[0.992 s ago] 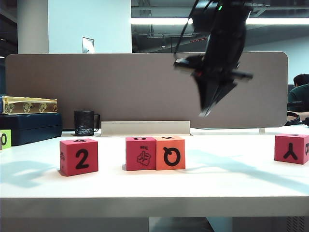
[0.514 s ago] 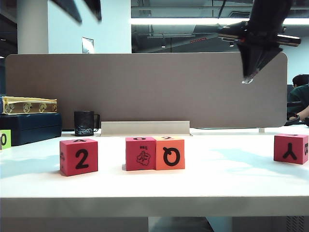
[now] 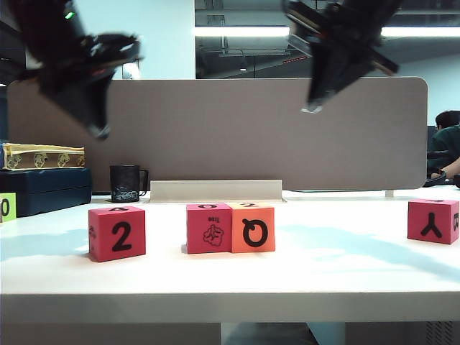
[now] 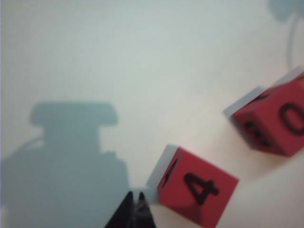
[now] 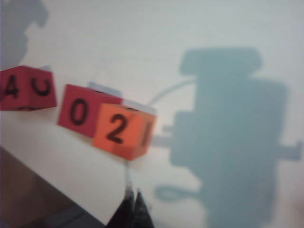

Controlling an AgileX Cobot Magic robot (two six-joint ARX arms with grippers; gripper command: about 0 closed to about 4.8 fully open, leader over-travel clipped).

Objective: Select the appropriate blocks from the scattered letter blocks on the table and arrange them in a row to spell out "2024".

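Note:
Four blocks sit on the white table (image 3: 230,284): a red one facing me with 2 (image 3: 117,232), a red one with a tree drawing (image 3: 209,228) touching an orange one with Q (image 3: 252,226), and a red Y block (image 3: 433,221) far right. My left gripper (image 3: 100,133) hangs shut and empty high above the 2 block. From its wrist view, its tips (image 4: 135,194) hover beside that block's 4 face (image 4: 197,190). My right gripper (image 3: 310,108), also shut and empty, is high above the orange block. Its tips (image 5: 132,192) are apart from the orange block's 2 face (image 5: 122,130).
A lime-green block marked 0 (image 3: 7,207) stands at the far left edge. Behind it are a dark box (image 3: 44,188) with a yellow tray on top and a black mug (image 3: 126,182). A grey-brown divider panel (image 3: 215,129) backs the table.
My right gripper has risen from low over the orange block, swung right, then come back left. My left gripper has come down into view at the upper left and shut its fingers. No block has moved.

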